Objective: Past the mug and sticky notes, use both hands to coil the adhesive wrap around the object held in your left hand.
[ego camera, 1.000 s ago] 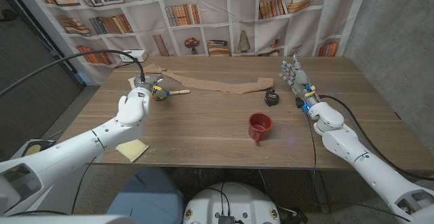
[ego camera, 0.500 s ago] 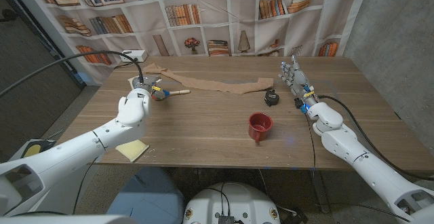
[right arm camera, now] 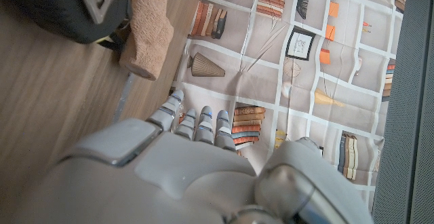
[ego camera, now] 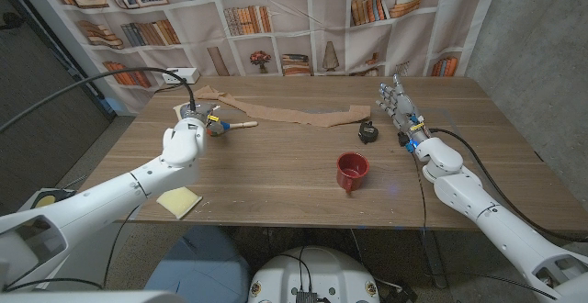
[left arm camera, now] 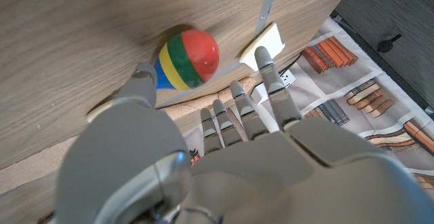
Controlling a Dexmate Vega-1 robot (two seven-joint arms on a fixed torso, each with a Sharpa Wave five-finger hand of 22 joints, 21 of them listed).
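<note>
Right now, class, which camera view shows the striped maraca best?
The left wrist view: the maraca shows close, its red, green, yellow and blue bands clear beside the left hand. The head view shows it small, partly behind that hand. The right wrist view gives nothing of it.

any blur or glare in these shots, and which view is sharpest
Head view: evenly lit and sharpest, the red mug crisp with a soft shadow. Left wrist view: the left hand is soft up close, the striped maraca sharper. Right wrist view: the right hand blurs, the tan wrap is clearer. No strong glare.
</note>
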